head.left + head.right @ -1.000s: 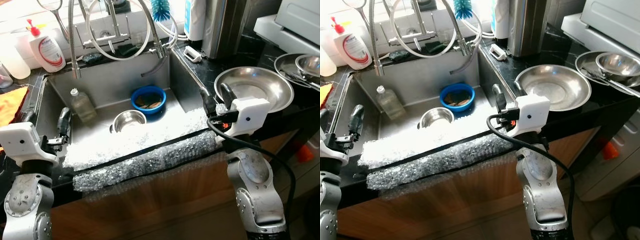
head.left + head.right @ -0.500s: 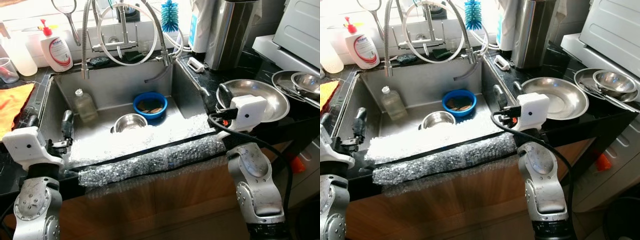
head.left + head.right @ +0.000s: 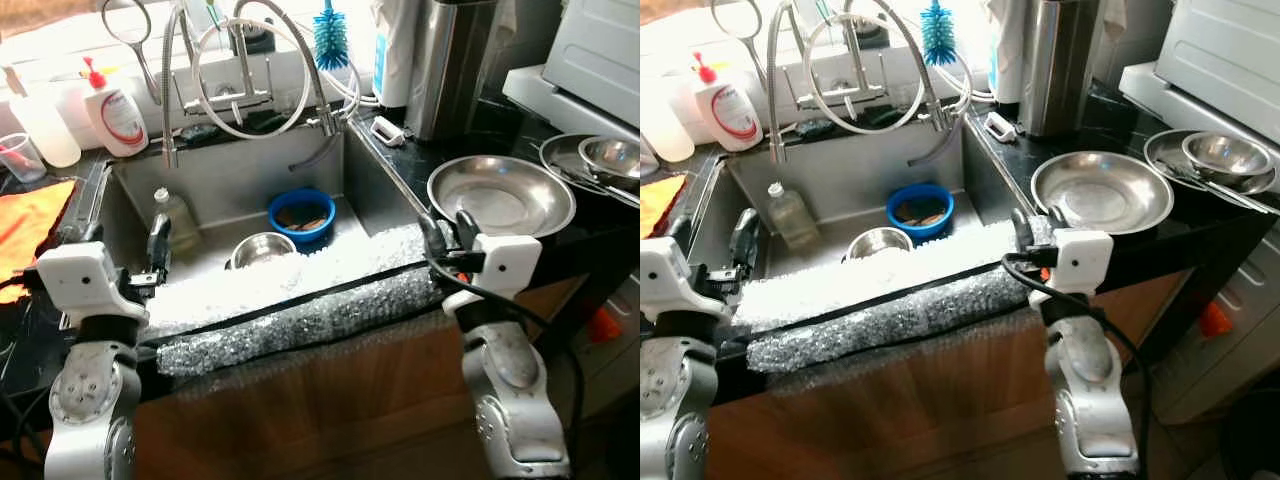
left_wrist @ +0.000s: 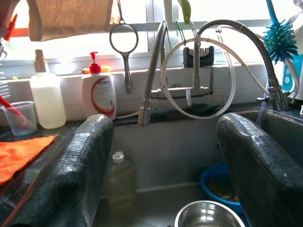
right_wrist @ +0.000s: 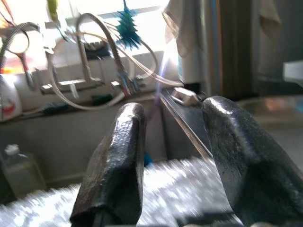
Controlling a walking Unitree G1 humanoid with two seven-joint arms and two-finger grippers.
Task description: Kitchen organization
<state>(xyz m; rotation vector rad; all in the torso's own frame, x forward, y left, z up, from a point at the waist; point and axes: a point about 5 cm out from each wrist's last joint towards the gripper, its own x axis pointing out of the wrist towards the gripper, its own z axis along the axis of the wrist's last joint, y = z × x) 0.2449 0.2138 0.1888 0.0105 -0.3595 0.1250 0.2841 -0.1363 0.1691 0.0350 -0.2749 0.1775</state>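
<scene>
A steel sink (image 3: 230, 170) holds a blue bowl (image 3: 300, 210) with scraps, a small steel bowl (image 3: 257, 248) and a clear bottle (image 3: 178, 218). A wide steel pan (image 3: 500, 195) lies on the dark counter to the right. My left gripper (image 3: 115, 235) hovers open over the sink's left edge, its fingers (image 4: 80, 165) wide apart and empty. My right gripper (image 3: 449, 230) stands open at the counter's front edge, just before the pan, with nothing between its fingers (image 5: 118, 156).
Bubble wrap (image 3: 300, 320) covers the sink's front rim. A coiled faucet hose (image 3: 250, 70), soap dispenser (image 3: 116, 108) and blue brush (image 3: 328, 30) line the back. An orange cloth (image 3: 25, 215) lies at left. Stacked steel bowls (image 3: 605, 155) sit at far right beside a tall steel canister (image 3: 455, 60).
The camera has shifted. My right gripper has drawn back from the pan's left rim to the counter's front edge. My left gripper stays by the sink's left side.
</scene>
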